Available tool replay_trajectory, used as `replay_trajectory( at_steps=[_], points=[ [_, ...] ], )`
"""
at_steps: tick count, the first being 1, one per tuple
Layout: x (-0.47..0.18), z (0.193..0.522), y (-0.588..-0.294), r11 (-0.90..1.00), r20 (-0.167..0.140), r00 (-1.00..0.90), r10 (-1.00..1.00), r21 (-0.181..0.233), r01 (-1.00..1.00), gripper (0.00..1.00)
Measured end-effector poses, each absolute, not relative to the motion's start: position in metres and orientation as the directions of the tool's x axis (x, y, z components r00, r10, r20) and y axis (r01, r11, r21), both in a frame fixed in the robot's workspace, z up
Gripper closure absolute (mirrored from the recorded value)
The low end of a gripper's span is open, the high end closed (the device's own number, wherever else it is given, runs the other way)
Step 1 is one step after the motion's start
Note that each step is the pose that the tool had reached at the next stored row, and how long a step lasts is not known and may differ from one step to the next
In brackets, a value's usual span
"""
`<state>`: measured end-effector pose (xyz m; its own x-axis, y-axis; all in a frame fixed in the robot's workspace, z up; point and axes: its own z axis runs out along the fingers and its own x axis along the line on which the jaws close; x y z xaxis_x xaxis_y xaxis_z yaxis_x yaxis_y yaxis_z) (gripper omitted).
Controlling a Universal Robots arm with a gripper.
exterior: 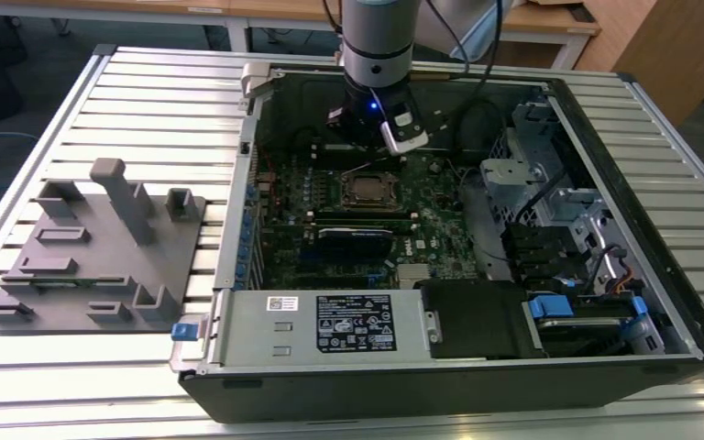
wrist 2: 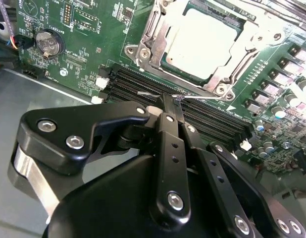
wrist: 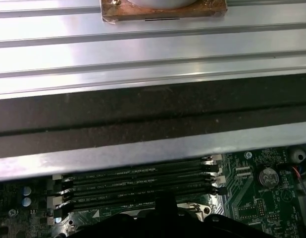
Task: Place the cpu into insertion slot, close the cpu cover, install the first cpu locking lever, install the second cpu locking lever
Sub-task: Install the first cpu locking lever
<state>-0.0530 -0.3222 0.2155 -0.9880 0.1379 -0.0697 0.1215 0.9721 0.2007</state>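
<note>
Matt silvery metal cpu [wrist 2: 202, 42], dull-metal cpu cover [wrist 2: 160, 29].

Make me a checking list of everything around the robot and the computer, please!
Surface: slatted metal table, with the open computer case lying on it.
Job's things: cpu seated under the closed cpu cover; thin metal lever next to the socket.
Clutter: grey fixture block at the exterior view's left.
Gripper: gripper shut, low over the memory slots, its tip at the lever.
Cables: black cables beside the arm.
Surroundings: wooden desks behind the table.
</note>
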Motion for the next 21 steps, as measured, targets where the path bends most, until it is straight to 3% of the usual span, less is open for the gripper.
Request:
replay_trajectory(
  at_steps=[21],
  points=[
    [-0.0527, 0.2118, -0.3227, 0.972, -0.085, -0.986, 0.141, 0.204, 0.121, 0.9]
  ],
)
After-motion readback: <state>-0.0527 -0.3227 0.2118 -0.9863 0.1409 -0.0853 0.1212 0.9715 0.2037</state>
